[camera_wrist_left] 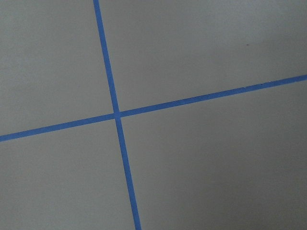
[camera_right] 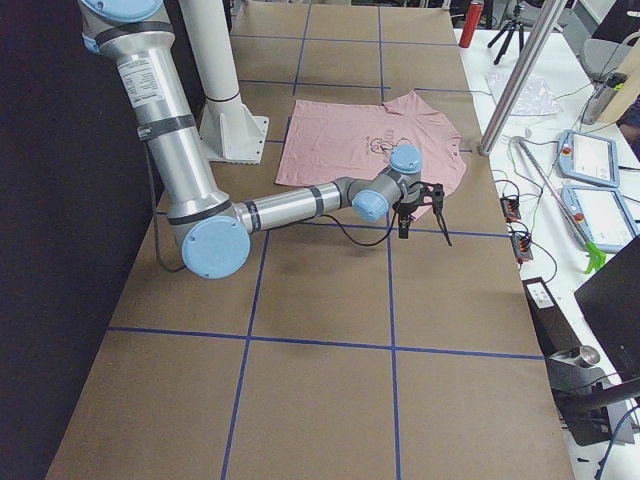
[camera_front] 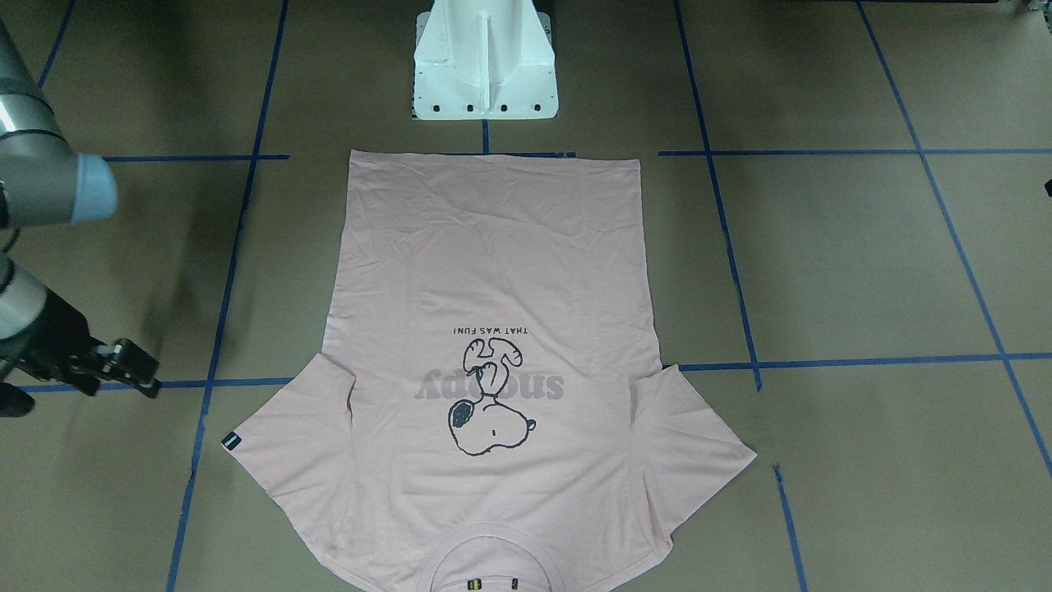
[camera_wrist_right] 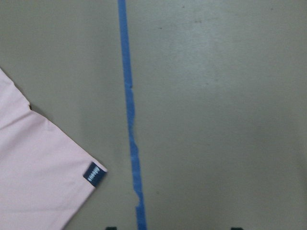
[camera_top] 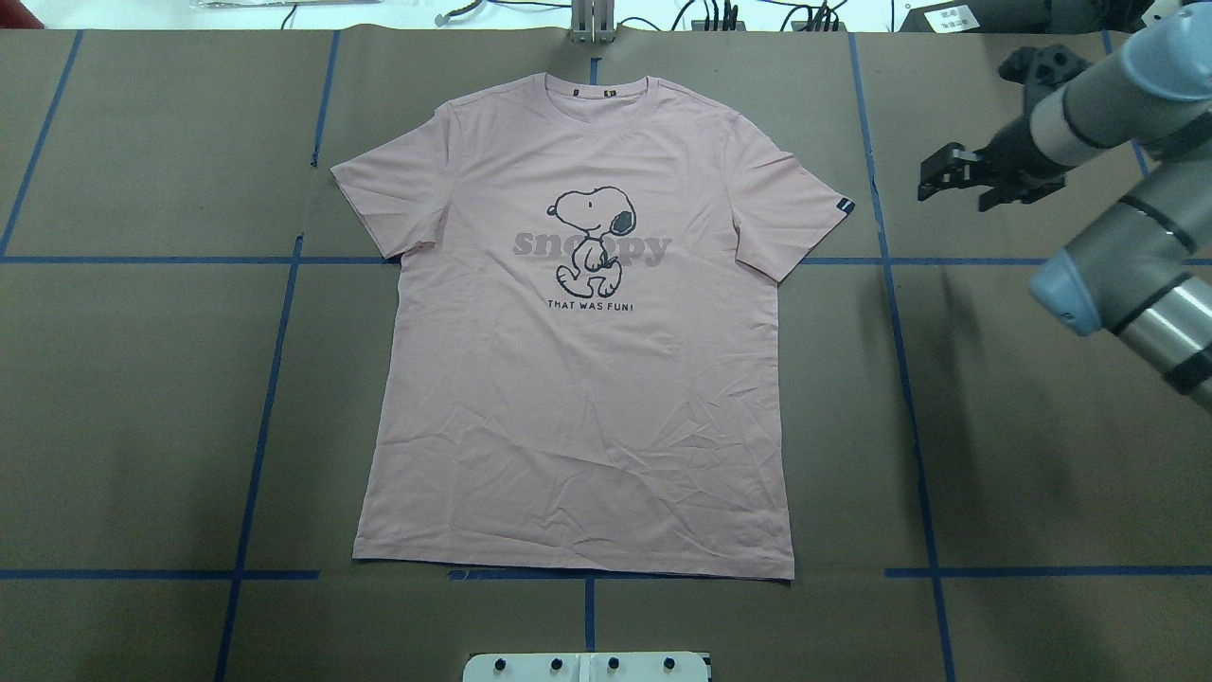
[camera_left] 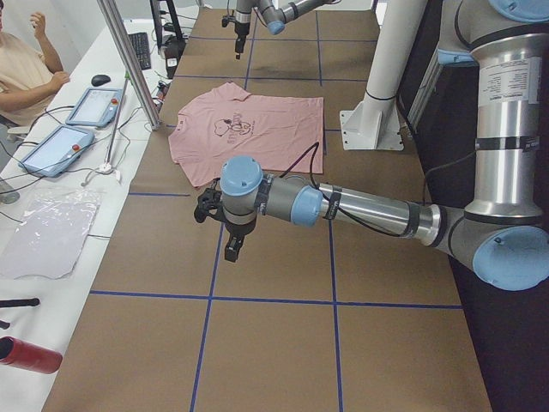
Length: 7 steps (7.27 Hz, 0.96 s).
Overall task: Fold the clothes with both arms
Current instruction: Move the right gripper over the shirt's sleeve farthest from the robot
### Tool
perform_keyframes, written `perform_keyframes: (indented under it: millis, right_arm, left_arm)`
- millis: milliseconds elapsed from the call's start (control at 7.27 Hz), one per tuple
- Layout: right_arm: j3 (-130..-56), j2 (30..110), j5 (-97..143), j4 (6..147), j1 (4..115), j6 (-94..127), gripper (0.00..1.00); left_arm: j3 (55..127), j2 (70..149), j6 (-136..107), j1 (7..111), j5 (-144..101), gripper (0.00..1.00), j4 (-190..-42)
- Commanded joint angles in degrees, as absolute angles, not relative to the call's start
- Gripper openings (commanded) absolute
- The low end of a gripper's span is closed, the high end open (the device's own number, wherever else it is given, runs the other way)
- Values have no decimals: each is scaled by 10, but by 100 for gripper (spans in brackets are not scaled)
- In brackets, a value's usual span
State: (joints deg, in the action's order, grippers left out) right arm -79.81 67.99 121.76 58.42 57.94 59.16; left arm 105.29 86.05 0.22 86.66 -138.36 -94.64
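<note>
The T-shirt point(camera_top: 578, 379) lay flat in the middle of the table point(camera_top: 142, 398), hem toward the base point(camera_front: 485, 66), neck toward the far edge. The right end effector point(camera_top: 933, 180) hung near its right sleeve point(camera_top: 786, 199), apart. The left end effector point(camera_left: 232, 247) hung well off the opposite side.

- Brown table point(camera_top: 142, 407), marked into squares by blue tape lines point(camera_top: 275, 379).
- White pedestal point(camera_front: 485, 62) at the middle of the table's robot-side edge.
- Silver post point(camera_left: 129, 60) at the opposite edge.
- Beyond that edge, a white bench point(camera_left: 64, 193) carries a tablet point(camera_left: 94, 106), a second tablet point(camera_left: 53, 149), a keyboard point(camera_left: 140, 50), a plastic bag point(camera_left: 47, 232) and a red cylinder point(camera_left: 30, 354).
- A person point(camera_left: 21, 73) by the tablets.
</note>
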Motion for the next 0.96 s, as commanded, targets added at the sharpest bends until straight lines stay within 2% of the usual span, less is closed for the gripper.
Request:
perform_keyframes:
  millis: [0,138,826]
  right_arm:
    - [-736,622,1140,545,527,671,68]
    - [-728,611,1133,544,518,704,63]
    - [-704,599,1050,544,490,710,62]
  left_arm:
    - [1050,860,4,867,-1383,100,-948]
    - [1048,860,4,866,-1383,100,-948]
    - [1046,860,4,866,-1383,100,-947]
